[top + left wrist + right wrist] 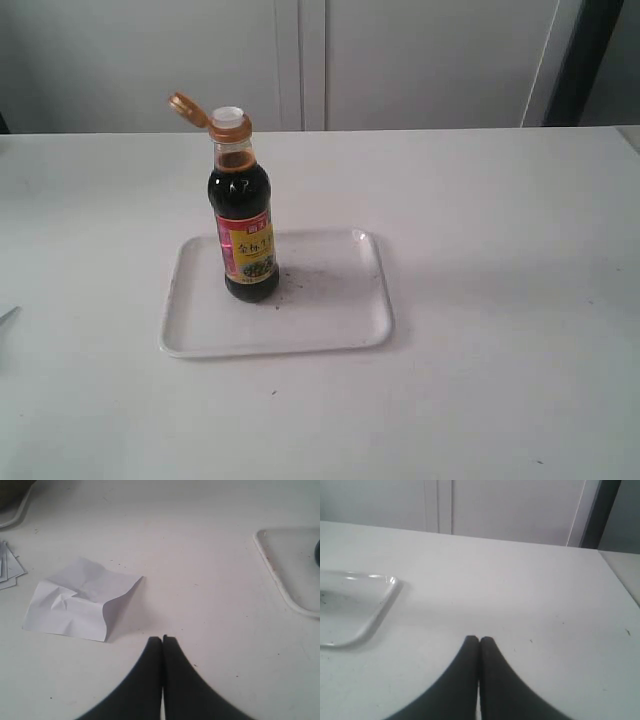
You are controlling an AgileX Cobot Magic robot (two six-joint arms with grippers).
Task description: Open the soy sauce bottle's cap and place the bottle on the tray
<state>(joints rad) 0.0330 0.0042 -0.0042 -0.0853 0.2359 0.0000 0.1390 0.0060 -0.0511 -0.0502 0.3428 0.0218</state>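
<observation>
Black left gripper point(162, 639) and right gripper point(479, 640), both pressed together, sit apart from the white plastic tray point(340, 310) where the glass soy sauce bottle point(244, 225) stands upright (orange-brown flip cap point(186, 106) open): job apparently done.

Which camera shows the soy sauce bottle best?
The exterior view: the soy sauce bottle stands whole on the tray, cap flipped open. The left wrist view catches only a dark sliver; the right wrist view, none.

Soft, even light washes the white table point(500, 330) pale. Shadows are faint; a small glare sits on the tray point(386, 600) rim. All views are slightly soft.
</observation>
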